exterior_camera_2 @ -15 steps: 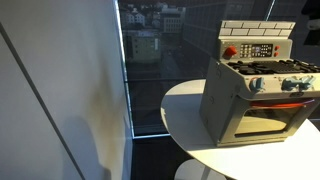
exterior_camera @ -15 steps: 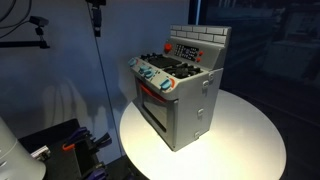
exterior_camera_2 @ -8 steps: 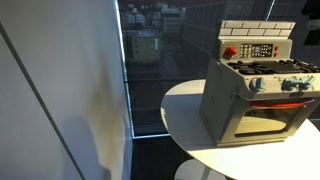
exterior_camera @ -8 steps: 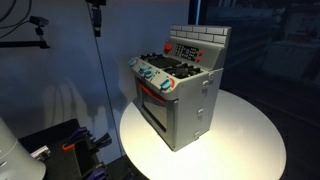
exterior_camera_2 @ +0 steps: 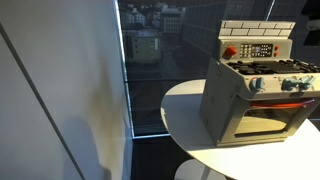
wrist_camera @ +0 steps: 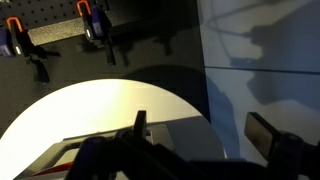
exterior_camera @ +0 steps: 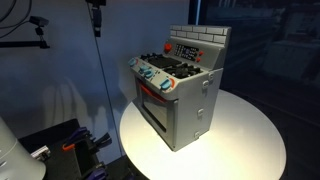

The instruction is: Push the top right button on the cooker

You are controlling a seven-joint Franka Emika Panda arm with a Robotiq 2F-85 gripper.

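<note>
The cooker (exterior_camera: 180, 90) is a small grey toy stove on a round white table (exterior_camera: 245, 140). It also shows in an exterior view (exterior_camera_2: 255, 92). Its brick-pattern back panel carries a red button (exterior_camera: 166, 45) and a dark panel of small buttons (exterior_camera: 187, 49), also seen in an exterior view (exterior_camera_2: 262, 50). My gripper (wrist_camera: 204, 132) shows in the wrist view, open and empty, high above the table edge. A grey edge of the cooker (wrist_camera: 100, 138) lies below its fingers. The gripper is partly in view in both exterior views.
The table (exterior_camera_2: 185, 120) stands next to a dark window (exterior_camera_2: 150, 40) and a white wall panel (exterior_camera_2: 60, 100). Orange clamps (wrist_camera: 92, 14) sit on a dark bench beyond the table. A cable (exterior_camera: 97, 20) hangs at the back.
</note>
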